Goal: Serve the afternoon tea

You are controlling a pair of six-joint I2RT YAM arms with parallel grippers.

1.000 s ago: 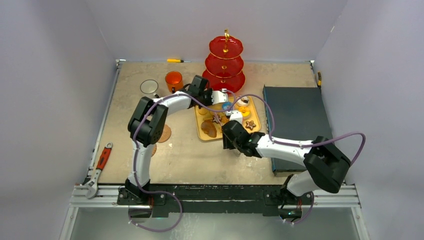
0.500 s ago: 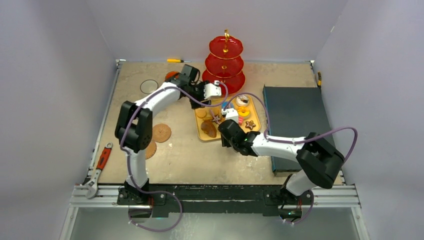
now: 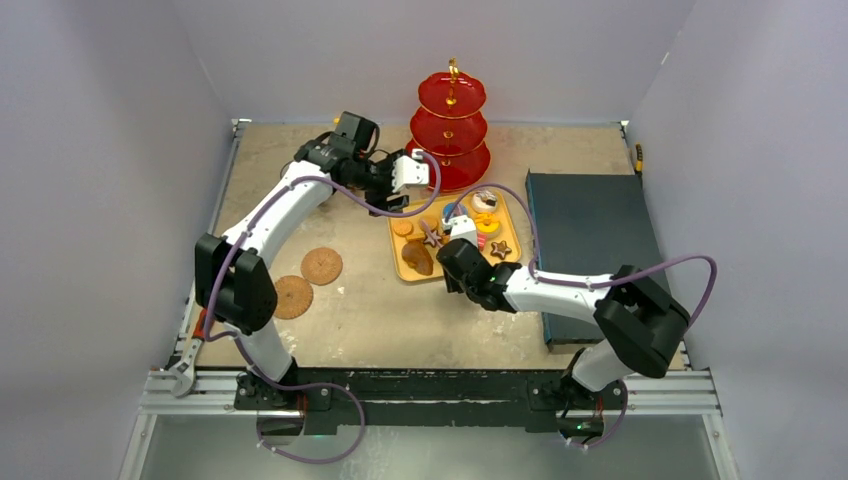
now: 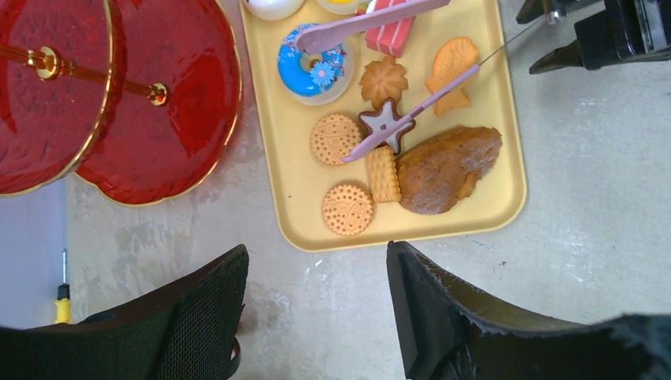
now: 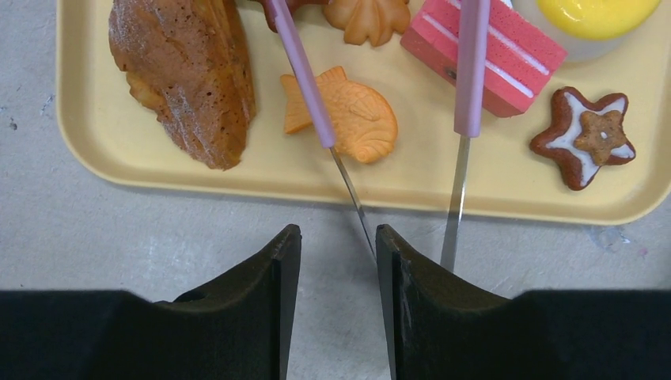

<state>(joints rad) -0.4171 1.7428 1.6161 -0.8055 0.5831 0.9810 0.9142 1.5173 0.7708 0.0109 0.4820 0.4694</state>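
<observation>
The red three-tier stand (image 3: 452,130) (image 4: 158,119) stands at the back. In front of it a yellow tray (image 3: 400,275) (image 4: 293,182) (image 5: 490,190) holds pastries: croissant (image 4: 447,170) (image 5: 186,79), blue donut (image 4: 312,67), round biscuits (image 4: 346,209), star (image 5: 585,134). Purple-handled tongs (image 4: 411,111) (image 5: 305,87) lie across them. Their metal arms run back under my right gripper (image 3: 458,262) (image 5: 339,233), whose jaws stand apart; I cannot tell if it grips them. My left gripper (image 3: 392,192) (image 4: 316,253) hangs open and empty beside the stand. Two coasters (image 3: 322,265) (image 3: 293,297) lie left. The left arm hides both mugs.
A dark blue box (image 3: 590,250) fills the right side of the table. A red-handled wrench (image 3: 200,330) lies at the near left edge, and a yellow screwdriver (image 3: 350,121) (image 4: 62,305) at the back wall. Grey walls close in three sides.
My left gripper has opened and drawn back from the tray toward the back left; its arm now covers the mugs. The right gripper has barely moved at the tray.
</observation>
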